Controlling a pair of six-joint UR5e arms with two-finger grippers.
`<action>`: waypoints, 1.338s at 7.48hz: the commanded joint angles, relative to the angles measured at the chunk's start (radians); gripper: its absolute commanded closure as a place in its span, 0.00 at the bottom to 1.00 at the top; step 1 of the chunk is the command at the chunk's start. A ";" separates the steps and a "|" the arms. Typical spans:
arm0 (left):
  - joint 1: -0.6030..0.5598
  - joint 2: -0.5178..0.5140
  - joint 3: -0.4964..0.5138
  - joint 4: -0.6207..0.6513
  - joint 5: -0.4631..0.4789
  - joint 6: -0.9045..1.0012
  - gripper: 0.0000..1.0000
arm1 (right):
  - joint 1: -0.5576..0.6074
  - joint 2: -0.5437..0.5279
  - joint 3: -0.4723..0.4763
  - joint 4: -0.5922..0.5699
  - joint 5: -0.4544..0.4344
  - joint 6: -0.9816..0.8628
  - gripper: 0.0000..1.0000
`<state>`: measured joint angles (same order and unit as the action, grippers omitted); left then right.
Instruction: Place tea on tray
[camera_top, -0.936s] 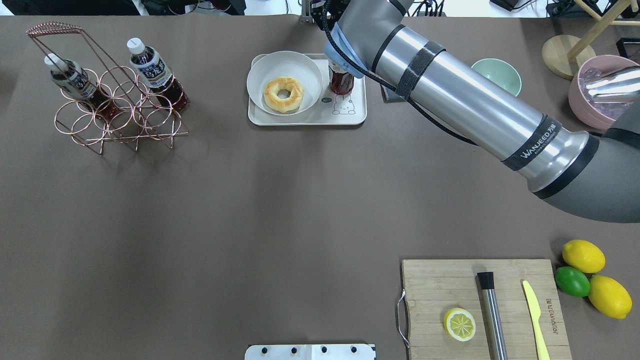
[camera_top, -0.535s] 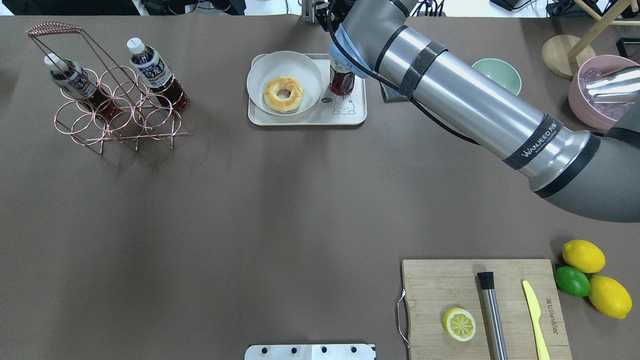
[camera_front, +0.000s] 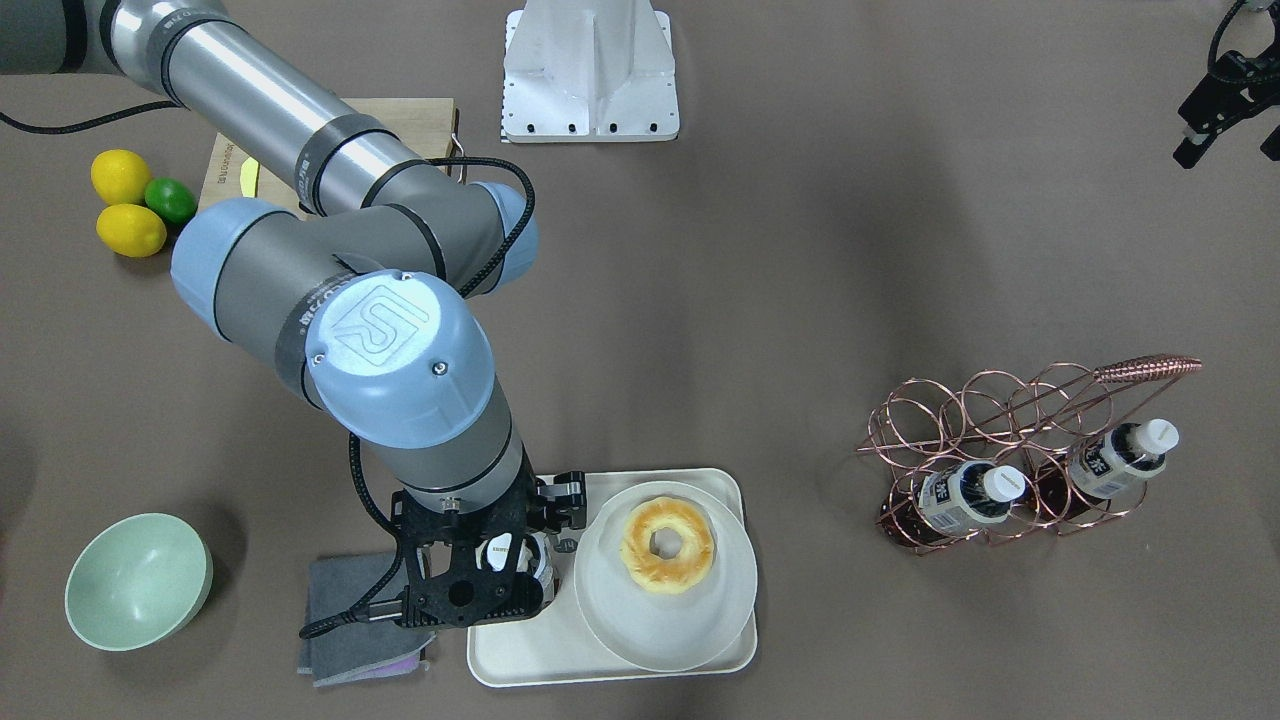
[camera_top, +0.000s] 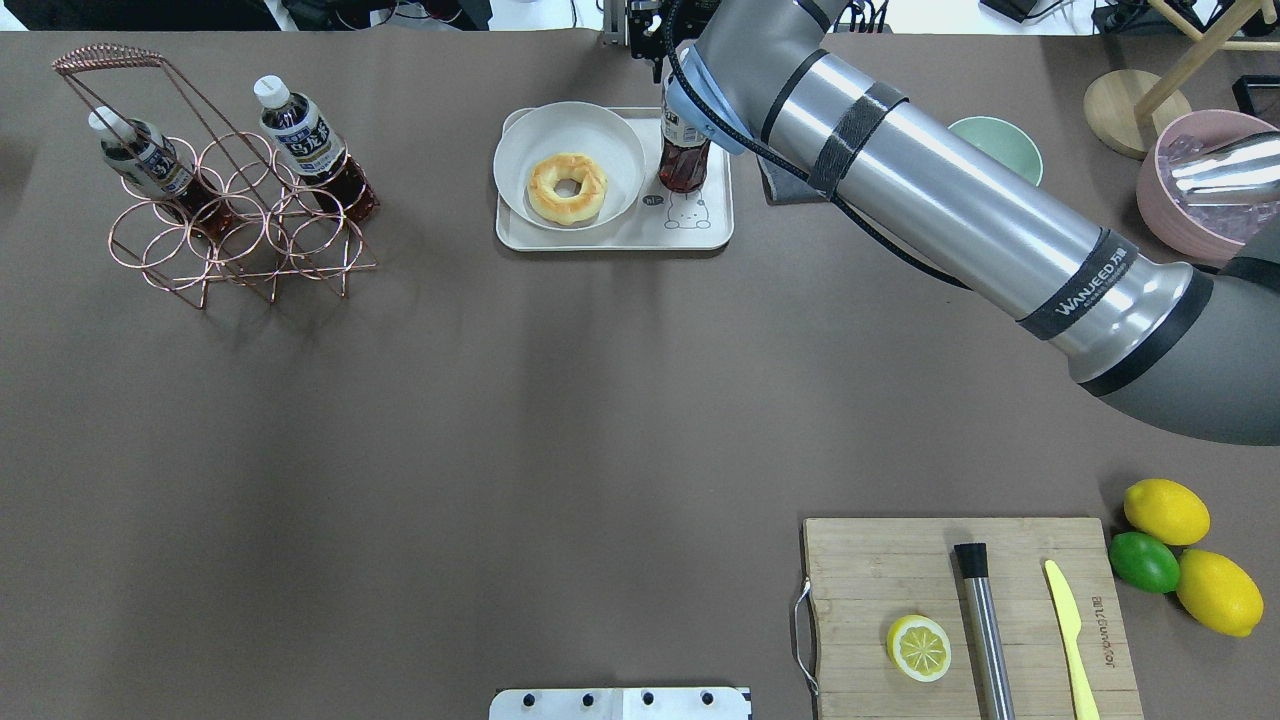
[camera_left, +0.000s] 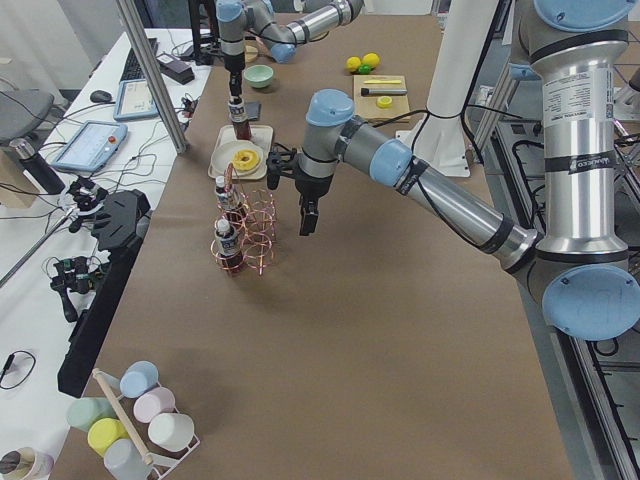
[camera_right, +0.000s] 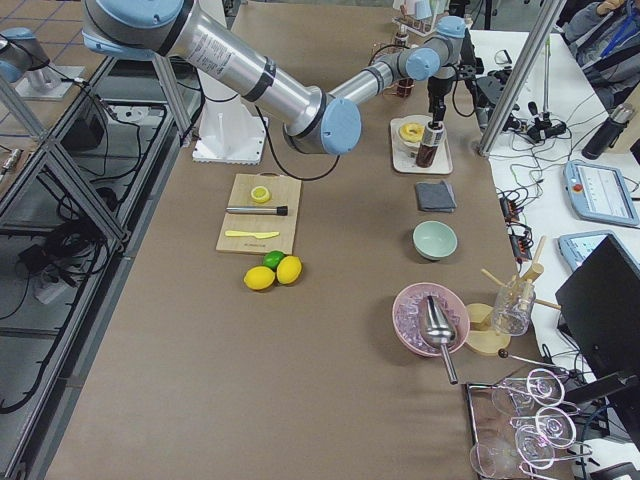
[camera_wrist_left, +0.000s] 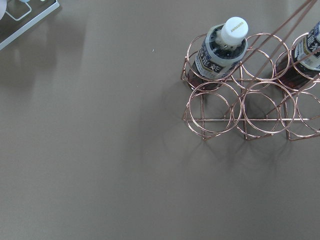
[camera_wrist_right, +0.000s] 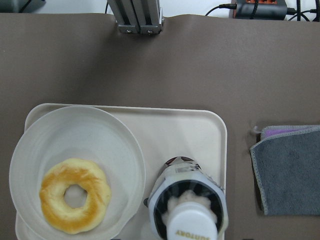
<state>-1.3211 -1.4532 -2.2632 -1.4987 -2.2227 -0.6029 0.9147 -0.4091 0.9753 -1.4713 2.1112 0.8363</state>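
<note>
Three tea bottles stand on the desk (camera_top: 500, 400): the tea (camera_top: 685, 160) on the one tray (camera_top: 600, 238) at 12 o'clock, plus a left bottle (camera_top: 143, 160) and a right bottle (camera_top: 305, 135) in the single wire rack (camera_top: 240, 245) at 10 o'clock. One plate (camera_top: 545, 135), one doughnut (camera_top: 567, 187). At 4 o'clock: one cutting board (camera_top: 870, 560), one lemon half (camera_top: 918, 648), one metal rod (camera_top: 982, 620), one yellow knife (camera_top: 1070, 625), two whole lemons, an upper lemon (camera_top: 1166, 511) and a lower lemon (camera_top: 1219, 593), and one lime (camera_top: 1144, 562). Two bowls: a green bowl (camera_top: 1005, 150) and a pink bowl (camera_top: 1160, 190). One grey cloth (camera_front: 345, 620).

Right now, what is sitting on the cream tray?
On the tray: a white plate holding a donut, and beside it an upright tea bottle. A bear drawing shows in the bare corner. The tray surface beneath the plate is covered.
</note>
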 joint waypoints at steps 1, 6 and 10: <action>0.002 -0.006 0.004 0.000 0.000 0.000 0.03 | 0.030 -0.071 0.122 -0.009 0.056 -0.005 0.00; -0.001 -0.023 0.019 0.000 -0.002 0.024 0.03 | 0.203 -0.550 0.754 -0.363 0.111 -0.373 0.00; -0.127 -0.013 0.163 0.012 -0.017 0.369 0.03 | 0.499 -0.926 0.791 -0.357 0.159 -0.919 0.00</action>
<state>-1.3771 -1.4650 -2.1705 -1.4942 -2.2340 -0.3809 1.2758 -1.2019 1.7813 -1.8255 2.2628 0.1669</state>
